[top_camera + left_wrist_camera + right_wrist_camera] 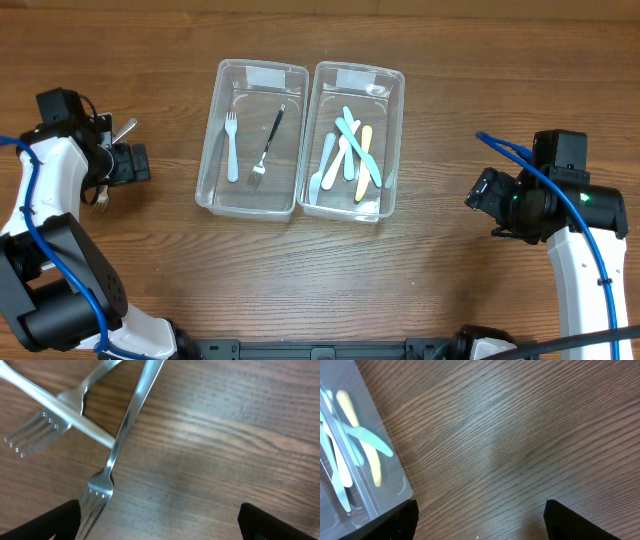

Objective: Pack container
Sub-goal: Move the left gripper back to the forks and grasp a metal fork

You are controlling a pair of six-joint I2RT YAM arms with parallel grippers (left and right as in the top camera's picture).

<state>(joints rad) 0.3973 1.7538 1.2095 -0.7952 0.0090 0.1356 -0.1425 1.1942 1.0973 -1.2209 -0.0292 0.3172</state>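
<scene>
My left tool [160,527] stands spread wide, one dark fingertip [50,520] showing at each lower corner of its wrist view. Just beside the lower-left fingertip lie the tines of one of the metal forks [125,425], which lie apart on the bench [225,435] toward the upper left of that view. My right tool [480,522] is likewise spread, hanging over bare wood at the right of the overhead view. Two clear containers sit side by side, touching, at upper centre of the overhead view, well apart from both tools. The left container [215,110] holds a pale blue fork [232,145] and a black-handled fork [268,148], lying apart. The right container [400,110] holds a loose pile of plastic knives [350,150], pale blue, teal and yellow, overlapping one another.
</scene>
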